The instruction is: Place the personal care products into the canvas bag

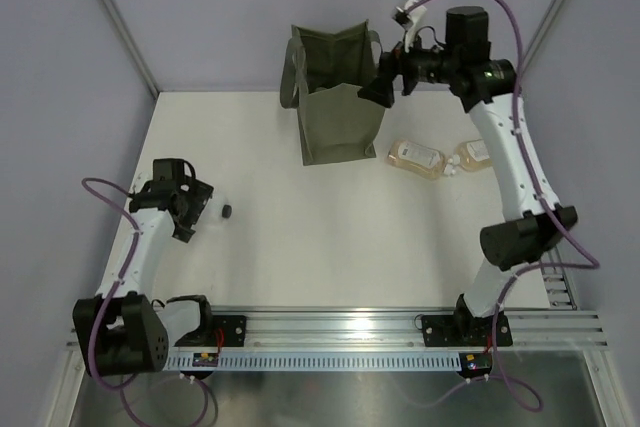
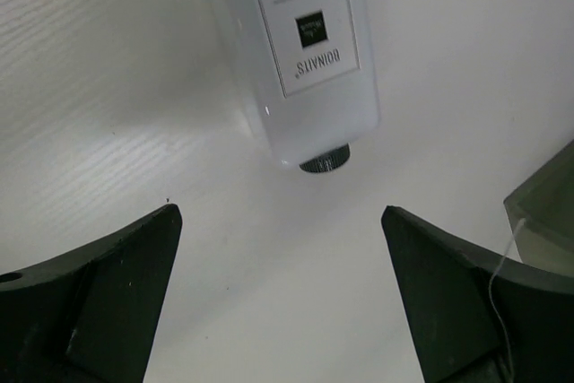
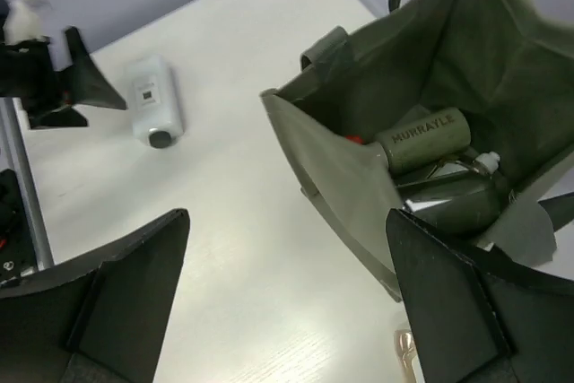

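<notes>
White tabletop (image 1: 260,247) fills the cell, grey walls behind it and both arm bases bolted to the rail along the near edge. On the near left, the left tool (image 2: 280,248) hangs low over the surface with its fingers spread wide and nothing between them. Just beside it lies the pale bottle (image 2: 305,42), flat on its side, label up, its dark cap turned toward the middle of the tabletop; it touches neither finger.

Farther back and right of centre, two amber-tinted containers lie flat on the surface close together, the left one (image 1: 415,158) near the foot of the canvas bag (image 1: 335,122), the right one (image 1: 472,154) showing a white cap.

The canvas bag stands upright at the far middle, mouth open. Inside lie a green bottle lettered MURRAYLE (image 3: 423,139), with a bit of red at its cap end, and below it a darker bottle (image 3: 457,204) with a pale cap. The right tool (image 3: 287,221) hovers above the bag's right rim, fingers wide apart and empty.
</notes>
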{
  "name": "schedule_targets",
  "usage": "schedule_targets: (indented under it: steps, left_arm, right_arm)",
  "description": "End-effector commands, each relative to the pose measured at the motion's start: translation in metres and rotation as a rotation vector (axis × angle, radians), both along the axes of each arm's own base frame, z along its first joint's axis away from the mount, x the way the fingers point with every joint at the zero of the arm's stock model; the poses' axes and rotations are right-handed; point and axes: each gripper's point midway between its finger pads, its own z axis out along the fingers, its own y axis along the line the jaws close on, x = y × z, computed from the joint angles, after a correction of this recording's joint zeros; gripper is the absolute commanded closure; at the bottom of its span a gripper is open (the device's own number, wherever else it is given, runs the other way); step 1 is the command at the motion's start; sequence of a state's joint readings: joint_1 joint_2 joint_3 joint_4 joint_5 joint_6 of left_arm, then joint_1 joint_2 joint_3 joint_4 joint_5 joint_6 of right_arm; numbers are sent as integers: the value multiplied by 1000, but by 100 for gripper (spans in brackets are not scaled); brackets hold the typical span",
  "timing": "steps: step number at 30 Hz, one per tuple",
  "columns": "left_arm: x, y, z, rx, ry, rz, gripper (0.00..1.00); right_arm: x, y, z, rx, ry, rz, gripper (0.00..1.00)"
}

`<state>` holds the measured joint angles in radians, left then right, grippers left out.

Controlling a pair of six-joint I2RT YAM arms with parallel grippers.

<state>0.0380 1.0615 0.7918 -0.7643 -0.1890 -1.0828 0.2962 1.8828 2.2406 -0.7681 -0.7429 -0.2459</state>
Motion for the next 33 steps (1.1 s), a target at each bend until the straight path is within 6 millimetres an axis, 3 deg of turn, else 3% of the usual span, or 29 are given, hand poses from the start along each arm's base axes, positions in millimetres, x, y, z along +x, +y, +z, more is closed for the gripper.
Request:
schedule_targets:
  steps: [1, 2, 3, 4, 6, 7, 9, 10, 12, 13, 14, 16, 18, 20, 22, 23, 24, 26, 27, 29, 30, 31, 33]
  left_arm:
    - [40, 18, 3, -20, -65, 17, 1]
    - [49, 17, 3, -40, -75, 3, 1]
    - [56, 20, 0, -43, -76, 1, 1]
    - [65, 24, -10, -46, -61, -12, 1]
    - [80, 30, -10, -38, -67, -21, 1]
    - [87, 33, -12, -29, -65, -36, 1]
    - [97, 36, -26, -39, -25, -46, 1]
    - [100, 37, -39, -52, 9, -59, 1]
    - [108, 40, -43, -59, 16, -69, 1]
    - [108, 42, -47, -60, 31, -69, 1]
    - [107, 41, -60, -68, 76, -71, 1]
    - [100, 43, -67, -80, 165, -57, 1]
    - [88, 40, -82, -102, 263, -49, 1]
    - [88, 44, -84, -84, 275, -50, 6]
    - [88, 47, -83, -66, 274, -60, 18]
    - [88, 45, -83, -68, 267, -79, 38]
    - [90, 45, -81, -60, 256, -100, 49]
    - [95, 39, -75, -76, 218, -148, 68]
    - [102, 38, -70, -62, 176, -191, 72]
    - [114, 17, -44, -118, 42, -300, 87]
    - [126, 9, -34, -128, -57, -356, 100]
    - [131, -11, -17, -180, -142, -440, 100]
    - [143, -31, 31, -163, -342, -536, 100]
  right_arm:
    - [-64, -23, 8, 16, -1, 105, 1]
    - [-72, -27, 0, 8, 10, 107, 0]
    - [-88, -36, 9, 6, -33, 105, 1]
    - [-99, -39, -18, 1, 34, 123, 1]
    - [-122, -46, -25, -5, 21, 133, 1]
    - [-132, -49, -49, -15, 81, 140, 1]
    - [-150, -54, -57, -17, 79, 148, 1]
    - [-158, -55, -79, -19, 128, 153, 0]
    - [-169, -57, -87, -17, 118, 156, 1]
    - [-175, -58, -106, -18, 165, 156, 1]
    - [-179, -58, -112, -11, 191, 152, 0]
    - [-188, -58, -124, 4, 210, 158, 0]
    - [-190, -61, -124, 10, 193, 148, 1]
    - [-191, -63, -125, 12, 193, 144, 0]
    - [-191, -65, -124, 22, 197, 140, 0]
    - [-191, -65, -123, 30, 201, 138, 1]
    - [-189, -67, -121, 39, 187, 129, 0]
    - [-190, -69, -121, 58, 196, 127, 0]
    - [-191, -70, -119, 63, 189, 125, 1]
    - [-190, -76, -118, 76, 187, 103, 0]
    - [-190, -79, -113, 81, 165, 93, 0]
    - [-188, -83, -115, 87, 169, 77, 1]
    - [-188, -86, -113, 97, 156, 62, 0]
